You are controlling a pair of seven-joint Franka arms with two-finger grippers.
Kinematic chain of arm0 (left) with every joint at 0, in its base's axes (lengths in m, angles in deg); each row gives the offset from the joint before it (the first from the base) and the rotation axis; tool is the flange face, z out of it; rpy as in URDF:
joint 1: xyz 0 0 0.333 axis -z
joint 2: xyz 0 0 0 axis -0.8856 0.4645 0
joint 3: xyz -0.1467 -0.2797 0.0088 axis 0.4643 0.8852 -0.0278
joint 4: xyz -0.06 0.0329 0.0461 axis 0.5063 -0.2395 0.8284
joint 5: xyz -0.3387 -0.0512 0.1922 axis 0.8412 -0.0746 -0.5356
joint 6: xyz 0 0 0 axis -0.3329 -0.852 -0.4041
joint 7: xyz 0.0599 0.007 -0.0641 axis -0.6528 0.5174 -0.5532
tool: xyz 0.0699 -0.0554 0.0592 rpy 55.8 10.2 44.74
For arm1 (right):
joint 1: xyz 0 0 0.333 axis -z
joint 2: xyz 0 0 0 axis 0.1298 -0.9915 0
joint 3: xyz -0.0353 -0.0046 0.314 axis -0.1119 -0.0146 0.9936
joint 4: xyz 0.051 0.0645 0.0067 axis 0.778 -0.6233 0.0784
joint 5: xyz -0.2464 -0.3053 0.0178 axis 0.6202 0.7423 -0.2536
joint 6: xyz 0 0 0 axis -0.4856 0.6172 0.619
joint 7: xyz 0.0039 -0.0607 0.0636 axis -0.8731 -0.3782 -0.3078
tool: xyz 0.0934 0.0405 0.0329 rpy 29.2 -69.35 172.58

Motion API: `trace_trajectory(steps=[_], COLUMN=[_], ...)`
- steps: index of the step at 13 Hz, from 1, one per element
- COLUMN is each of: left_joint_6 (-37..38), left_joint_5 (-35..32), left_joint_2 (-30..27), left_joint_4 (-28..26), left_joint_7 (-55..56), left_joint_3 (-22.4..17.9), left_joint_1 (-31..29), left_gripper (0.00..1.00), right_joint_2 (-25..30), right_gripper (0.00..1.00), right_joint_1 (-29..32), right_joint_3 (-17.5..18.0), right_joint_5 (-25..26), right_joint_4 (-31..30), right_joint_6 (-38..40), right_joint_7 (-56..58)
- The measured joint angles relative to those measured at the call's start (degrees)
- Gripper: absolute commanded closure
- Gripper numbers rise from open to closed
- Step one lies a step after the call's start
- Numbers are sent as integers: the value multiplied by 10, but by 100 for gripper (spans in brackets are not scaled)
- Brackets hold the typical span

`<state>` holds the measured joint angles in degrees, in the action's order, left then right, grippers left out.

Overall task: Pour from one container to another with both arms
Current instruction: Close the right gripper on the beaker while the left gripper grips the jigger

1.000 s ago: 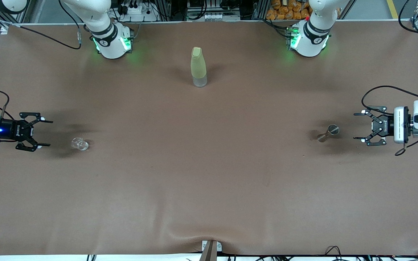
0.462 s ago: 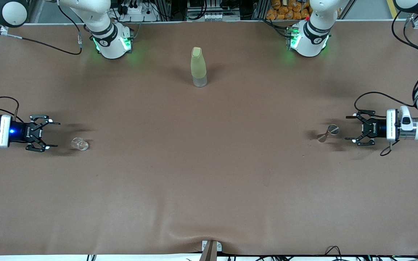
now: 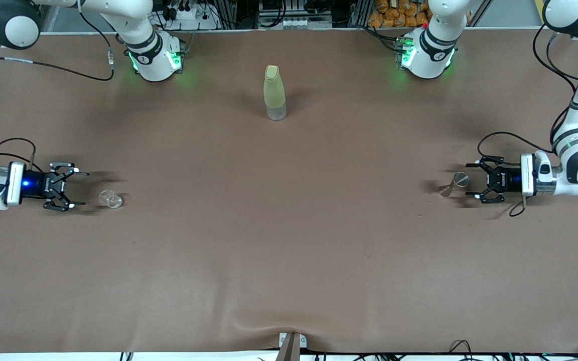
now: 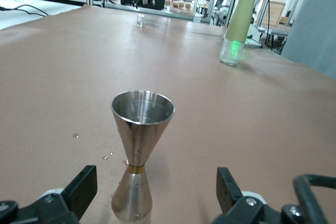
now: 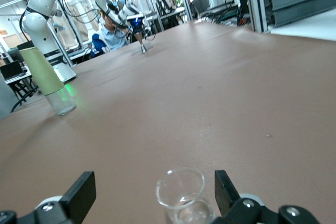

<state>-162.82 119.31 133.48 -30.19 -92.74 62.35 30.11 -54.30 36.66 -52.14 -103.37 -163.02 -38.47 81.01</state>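
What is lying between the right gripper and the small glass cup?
Nothing: bare brown cloth only. The front view shows the open right gripper just short of the glass cup; the right wrist view shows it ahead of the fingers.

The left gripper (image 3: 473,179) hangs low and level, fingers spread wide, just beside the metal jigger (image 3: 455,183). The right gripper (image 3: 79,189), level too, gapes wide well apart from the jigger, at the right arm's end.

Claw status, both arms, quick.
Left claw: open, empty, low beside the small silvery hourglass-shaped metal jigger.
Right claw: open, empty, low beside the tiny clear glass cup.
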Motion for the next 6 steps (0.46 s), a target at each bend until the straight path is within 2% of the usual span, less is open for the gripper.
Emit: trace_trajectory(steps=[2, 4, 6], left_joint_6=[0, -1, -2], left_joint_5=[10, 18, 29], left_joint_2=[6, 7, 8], left_joint_4=[-4, -8, -14], left_joint_7=[-10, -10, -14], left_joint_3=[1, 3, 4], left_joint_1=[0, 0, 2], left_gripper=[2, 12, 13], right_joint_2=[-21, -43, -68], right_gripper=[0, 0, 0], right_joint_1=[1, 1, 1], right_joint_3=[1, 1, 2], right_joint_5=[-8, -28, -37], right_joint_4=[8, 24, 48], right_joint_6=[1, 1, 1], right_joint_7=[26, 39, 48])
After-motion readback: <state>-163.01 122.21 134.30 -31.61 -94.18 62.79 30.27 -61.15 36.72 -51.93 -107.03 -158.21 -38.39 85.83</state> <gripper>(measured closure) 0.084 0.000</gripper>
